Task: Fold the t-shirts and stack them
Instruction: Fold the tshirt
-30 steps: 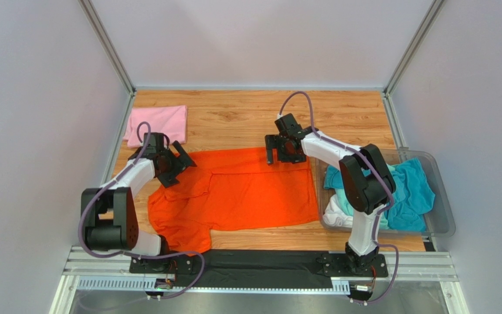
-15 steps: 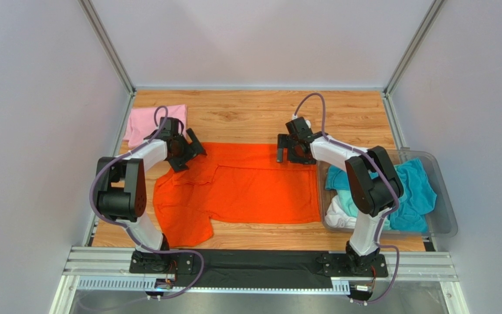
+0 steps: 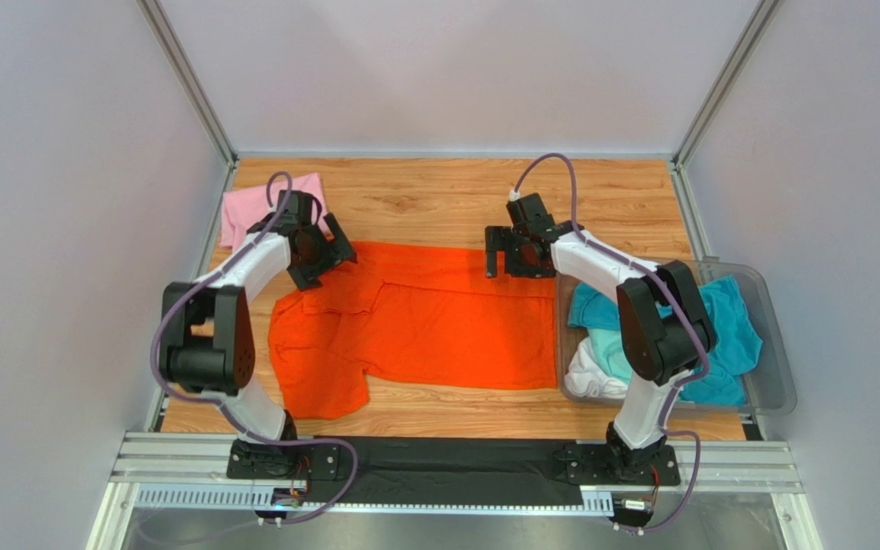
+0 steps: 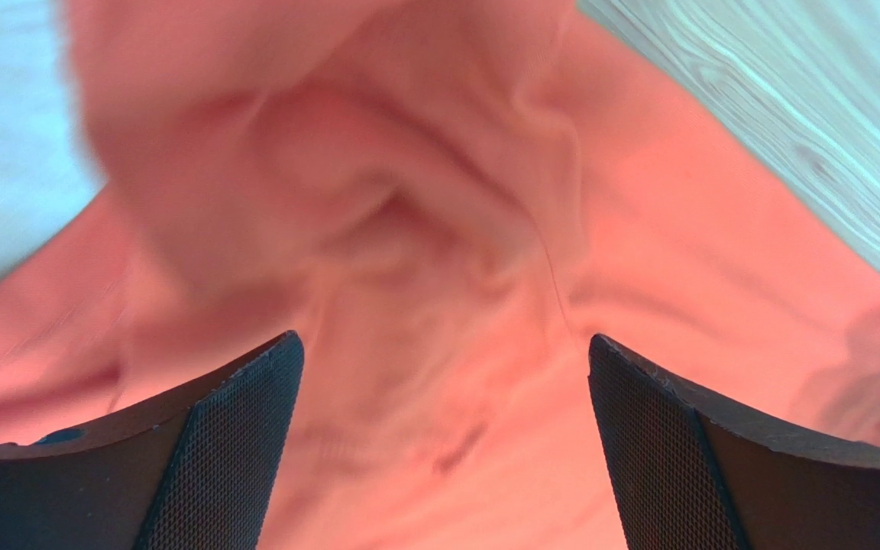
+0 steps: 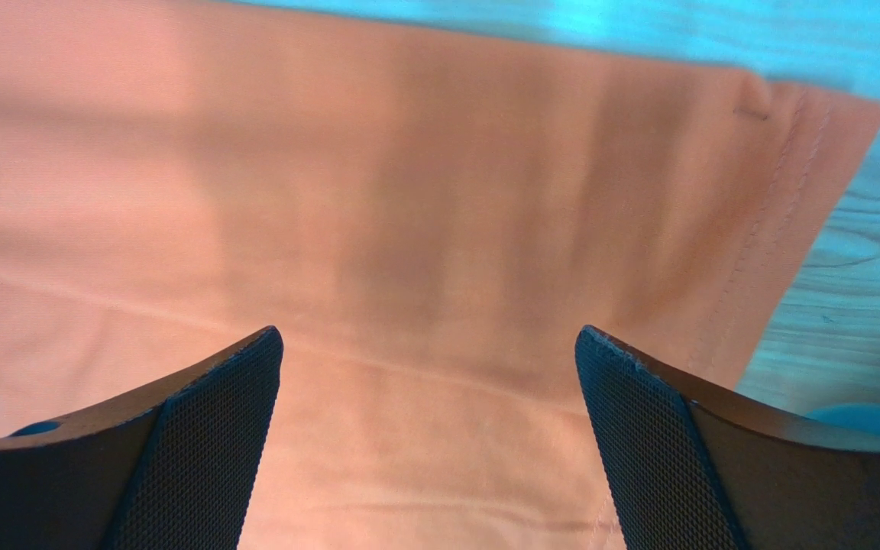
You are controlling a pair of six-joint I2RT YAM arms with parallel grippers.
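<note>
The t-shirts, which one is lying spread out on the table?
The orange t-shirt. The pink t-shirt sits folded in the far left corner, and the teal t-shirt is bunched in the bin.

Orange t-shirt (image 3: 433,327) spread wrinkled at centre, pink t-shirt (image 3: 245,212) folded far left, teal, mint, white t-shirts (image 3: 722,330) heaped right

The top view is bright and sharp, with soft shadows. In the wrist views the orange shirt (image 5: 410,229) looks pale and the tabletop (image 5: 869,287) bluish. The left one is blurry.
</note>
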